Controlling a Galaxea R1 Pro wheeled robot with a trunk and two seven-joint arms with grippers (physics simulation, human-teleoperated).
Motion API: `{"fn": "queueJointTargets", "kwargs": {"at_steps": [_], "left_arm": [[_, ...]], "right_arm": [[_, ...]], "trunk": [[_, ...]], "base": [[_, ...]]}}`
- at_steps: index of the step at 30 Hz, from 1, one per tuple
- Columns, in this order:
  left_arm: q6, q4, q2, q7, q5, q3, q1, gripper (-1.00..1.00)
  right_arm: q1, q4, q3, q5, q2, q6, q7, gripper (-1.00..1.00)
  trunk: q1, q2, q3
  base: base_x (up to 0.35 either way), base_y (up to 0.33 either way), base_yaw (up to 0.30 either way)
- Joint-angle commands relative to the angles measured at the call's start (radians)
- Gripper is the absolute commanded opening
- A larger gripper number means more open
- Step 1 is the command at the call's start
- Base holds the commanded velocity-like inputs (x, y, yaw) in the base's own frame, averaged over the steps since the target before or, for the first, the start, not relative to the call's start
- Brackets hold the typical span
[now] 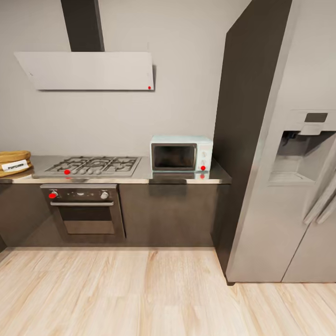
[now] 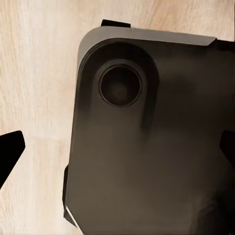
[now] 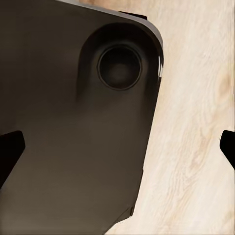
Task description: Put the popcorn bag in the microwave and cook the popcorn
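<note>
Two claws: left claw and right claw spread, empty, above robot base.
Popcorn bag: on surface, far from claws.
Microwave: door closed.

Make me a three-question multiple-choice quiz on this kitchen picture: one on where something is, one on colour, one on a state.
1. Where does the popcorn bag sit?
A. On the countertop, at its left end, left of the gas hob
B. On top of the microwave
C. On the floor

2. What colour is the microwave casing?
A. Red
B. Pale blue-white
C. Black

3. How is the microwave door?
A. Wide open
B. Missing
C. Closed

Answers: 1 A, the tan sack with its white label lies at the picture's left edge beside the hob. 2 B, the box around the dark glass is pale. 3 C, the dark door sits flush with the front.
</note>
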Motion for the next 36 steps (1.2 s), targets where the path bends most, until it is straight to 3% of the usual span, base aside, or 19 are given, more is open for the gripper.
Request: {"fn": "queueJointTargets", "kwargs": {"at_steps": [1,13,23,36], "left_arm": [[0.0,0.0,0.0,0.0,0.008,0.0,0.0,1.0],[-0.003,-0.001,0.004,0.0,0.009,0.001,0.0,1.0],[-0.003,-0.001,0.005,0.0,0.008,0.001,-0.001,1.0],[-0.003,-0.001,0.005,0.0,0.009,0.001,0.0,1.0]], "right_arm": [[0.0,0.001,0.003,0.006,-0.001,-0.003,0.0,1.0],[0.001,0.001,0.007,0.008,-0.001,0.001,-0.002,1.0],[0.0,0.001,0.007,0.008,-0.001,0.001,0.0,1.0],[0.001,0.001,0.007,0.01,-0.001,0.001,0.0,1.0]], "trunk": [[0.001,0.0,-0.001],[0.001,0.0,-0.001],[0.001,0.0,-0.001],[0.001,0.0,-0.001]], "base": [[0.318,-0.097,0.0],[0.318,-0.089,0.0],[0.095,0.0,0.0],[0.314,0.0,0.0]]}}
